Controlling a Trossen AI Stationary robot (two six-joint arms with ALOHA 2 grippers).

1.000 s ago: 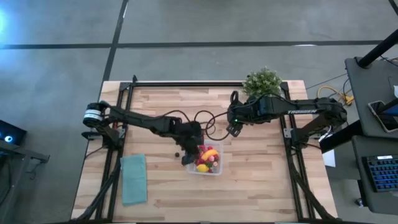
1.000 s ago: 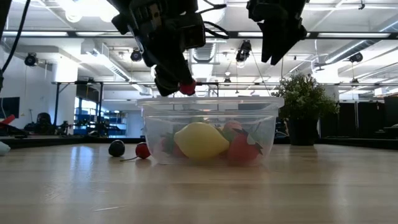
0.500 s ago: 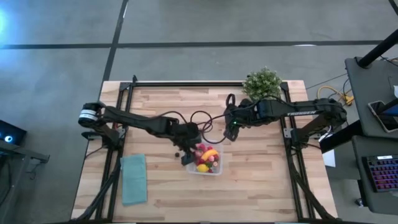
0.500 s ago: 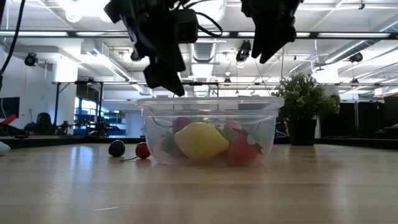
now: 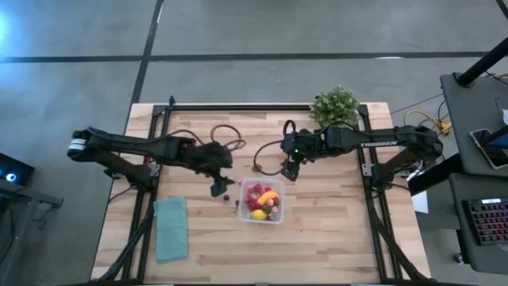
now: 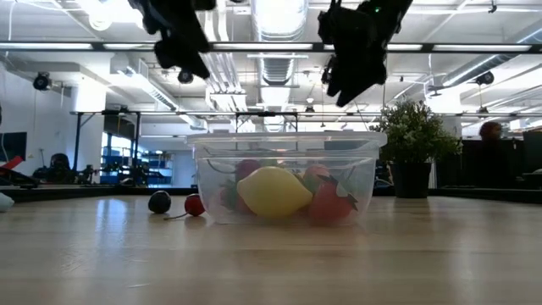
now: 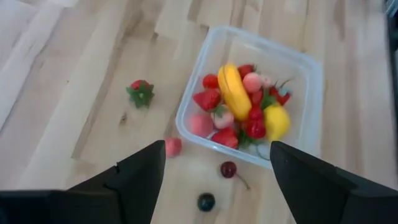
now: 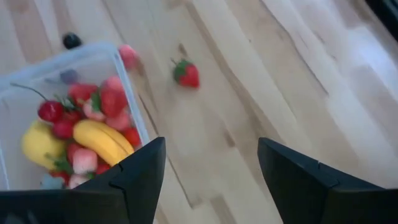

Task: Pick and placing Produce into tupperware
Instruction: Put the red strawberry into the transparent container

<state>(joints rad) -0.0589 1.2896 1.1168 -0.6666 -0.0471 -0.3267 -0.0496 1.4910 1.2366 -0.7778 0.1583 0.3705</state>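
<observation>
The small clear, round-cornered plastic container (image 5: 261, 202) sits just below the centre of the high view on the pale wooden table (image 5: 333, 230). It holds a yellow-orange banana piece (image 7: 234, 92), a yellow lemon (image 7: 276, 121) and a heap of red and pink berries.

4 pieces lie loose on the wood outside it: a red strawberry with a green cap (image 7: 140, 93), a pink berry (image 7: 173, 147) touching the container's wall, a dark red cherry with a stem (image 7: 229, 169) and a small black ball (image 7: 206, 201).

The left gripper (image 5: 220, 186) hangs left of the container in the high view, its fingers spread apart with nothing between them. The right gripper (image 5: 288, 170) hangs just above and right of the container, also spread and empty.

A green potted plant (image 5: 335, 105) stands at the table's upper edge; a flat teal cloth (image 5: 171, 228) lies at lower left.
</observation>
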